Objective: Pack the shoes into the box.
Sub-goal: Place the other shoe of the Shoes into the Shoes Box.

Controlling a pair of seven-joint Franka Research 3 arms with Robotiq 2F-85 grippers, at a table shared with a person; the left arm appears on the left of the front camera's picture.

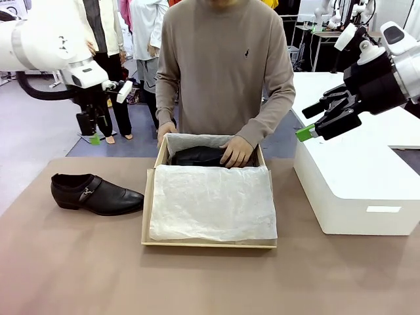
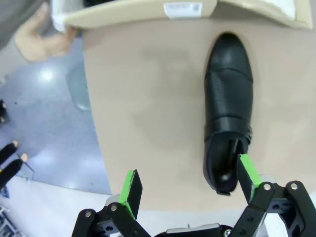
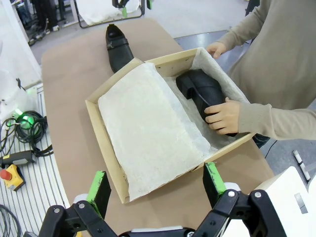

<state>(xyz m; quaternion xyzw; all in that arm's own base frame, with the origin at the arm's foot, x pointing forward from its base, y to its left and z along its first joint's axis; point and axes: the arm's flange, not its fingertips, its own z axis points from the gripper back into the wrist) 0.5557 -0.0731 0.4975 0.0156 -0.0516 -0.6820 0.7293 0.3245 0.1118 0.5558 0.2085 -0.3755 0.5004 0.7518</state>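
One shoe [image 2: 228, 108] lies below the spread left claw [image 2: 189, 175], seemingly well apart.

- Your left arm [image 1: 39, 42] wears smooth, rounded white shells with a grey ring at one joint. A thick black cable [image 1: 36, 94] loops beneath it.
- Your left gripper [image 2: 190, 180] is black. Round silver screws [image 2: 267, 187] pin its linkage bars, and each finger ends in a bright green pad [image 2: 130, 190].
- Your right arm [image 1: 410, 72] is white too, with a black wrist block.
- Your right gripper [image 3: 156, 187] matches the left: black bars, silver pins, green tips.
- The person at the far side wears a taupe long-sleeved knit sweater [image 1: 216, 72] with a small dark emblem [image 1: 247, 52] on the chest.
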